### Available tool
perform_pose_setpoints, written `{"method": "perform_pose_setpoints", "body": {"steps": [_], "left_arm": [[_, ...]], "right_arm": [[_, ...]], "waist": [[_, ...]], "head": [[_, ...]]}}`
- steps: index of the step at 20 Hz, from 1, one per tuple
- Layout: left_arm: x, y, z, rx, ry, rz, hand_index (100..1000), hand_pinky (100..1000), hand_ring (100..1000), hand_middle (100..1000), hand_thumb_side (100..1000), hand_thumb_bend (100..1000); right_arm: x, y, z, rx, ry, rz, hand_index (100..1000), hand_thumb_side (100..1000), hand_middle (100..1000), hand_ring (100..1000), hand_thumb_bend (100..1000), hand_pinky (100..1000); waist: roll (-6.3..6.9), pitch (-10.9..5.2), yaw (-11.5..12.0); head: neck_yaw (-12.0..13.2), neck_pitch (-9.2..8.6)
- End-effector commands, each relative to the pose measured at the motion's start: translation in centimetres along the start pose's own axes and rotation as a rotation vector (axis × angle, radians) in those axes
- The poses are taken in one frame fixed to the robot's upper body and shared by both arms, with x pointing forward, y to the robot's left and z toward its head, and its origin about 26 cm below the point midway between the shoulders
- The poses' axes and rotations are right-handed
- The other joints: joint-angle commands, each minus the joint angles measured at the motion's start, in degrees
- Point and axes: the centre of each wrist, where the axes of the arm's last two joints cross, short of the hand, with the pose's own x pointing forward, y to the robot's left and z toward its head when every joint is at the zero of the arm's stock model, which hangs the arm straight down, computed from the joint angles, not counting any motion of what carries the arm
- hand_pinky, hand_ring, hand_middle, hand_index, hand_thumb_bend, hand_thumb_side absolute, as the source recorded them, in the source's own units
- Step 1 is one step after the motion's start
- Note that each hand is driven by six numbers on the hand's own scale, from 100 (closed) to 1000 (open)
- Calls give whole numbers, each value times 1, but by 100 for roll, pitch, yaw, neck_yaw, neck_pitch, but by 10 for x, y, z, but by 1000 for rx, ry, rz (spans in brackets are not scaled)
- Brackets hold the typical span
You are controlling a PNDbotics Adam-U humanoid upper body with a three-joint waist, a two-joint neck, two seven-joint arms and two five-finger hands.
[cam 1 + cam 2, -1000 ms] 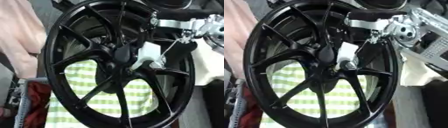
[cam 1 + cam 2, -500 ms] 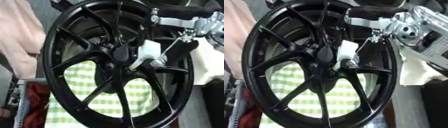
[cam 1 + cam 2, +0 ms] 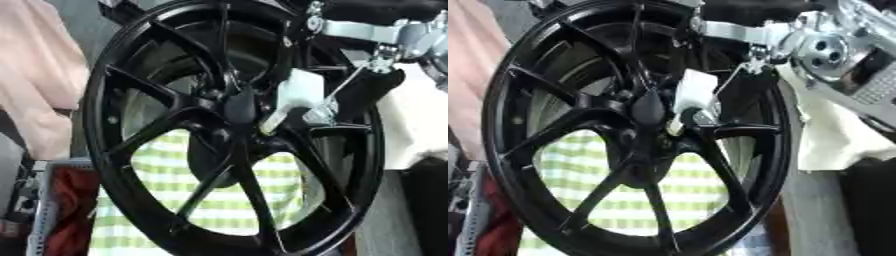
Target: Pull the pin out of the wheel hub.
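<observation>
From my seat the big black wheel (image 3: 232, 130) fills pretty much both eye views, lying down w/ its spoked face turned toward the cam and tipped a bit to one side. Hub (image 3: 238, 107) sits a little above the middle of the pic, spokes fanning out from it. My right hand (image 3: 302, 95) comes in from the upper right, silver arm joints (image 3: 826, 50) showing up there, and its pale fingertips (image 3: 693, 92) are right at the hub, just right of the dark center cap. There's a small light-coloured stub (image 3: 271, 121) poking out below the fingertips, touching the hub area; could be the pin, but tbh I can't make it out well enough to say. Can't tell if the fingers are pinching it or just resting against it either, too blurry there. Left hand isn't visible anywhere. Under the wheel, thru the spokes, a green/white checked cloth (image 3: 219, 200). Pinkish fabric (image 3: 39, 80) at the far left, something red (image 3: 74, 210) bottom left, white cloth (image 3: 833, 135) on the right.
</observation>
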Motion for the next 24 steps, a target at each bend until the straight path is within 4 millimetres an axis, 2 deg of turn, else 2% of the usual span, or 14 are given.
{"method": "perform_pose_setpoints", "body": {"steps": [1, 13, 24], "left_arm": [[7, 1, -2, -8, -29, -11, 845, 850, 675, 721, 892, 100], [7, 3, -2, -4, -26, -8, 844, 850, 678, 722, 888, 100], [8, 4, -3, 5, -28, -5, 844, 850, 680, 723, 887, 100]], "right_arm": [[-2, -14, 10, -41, 14, 15, 568, 100, 351, 540, 409, 795], [-20, -23, 28, -124, 16, -39, 566, 100, 338, 537, 424, 806], [-40, -23, 47, -245, 62, -85, 568, 100, 332, 538, 422, 816]], "waist": [[34, -164, -15], [17, -322, -36], [13, -370, -32]], "head": [[-6, -59], [80, -157], [114, -259]]}}
